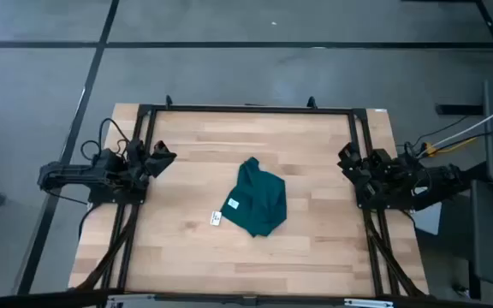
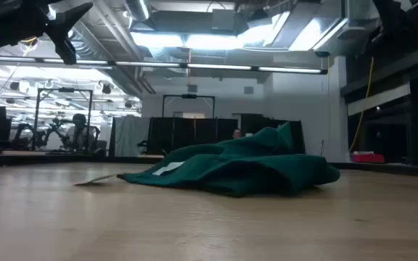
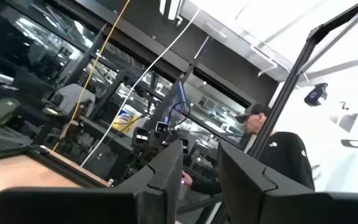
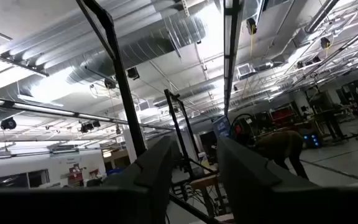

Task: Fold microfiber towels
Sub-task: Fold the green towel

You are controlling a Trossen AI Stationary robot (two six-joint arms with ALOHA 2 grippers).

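The dark teal-green towel (image 1: 256, 200) lies crumpled in a heap on the middle of the wooden table, resting on its underside; it also shows in the low view (image 2: 245, 168). A small white label (image 1: 234, 204) shows on its left part, and a second white tag (image 1: 215, 219) lies on the table at its near left edge. My left gripper (image 1: 166, 157) is at the table's left edge, raised and open, touching nothing. My right gripper (image 1: 346, 159) is at the right edge, raised and open, touching nothing. Both wrist views point up into the room.
A black metal frame (image 1: 246, 109) runs along the table's far edge and down both sides. A person in dark clothes and a cap (image 3: 272, 149) stands beyond the table. Bare wood lies all around the towel.
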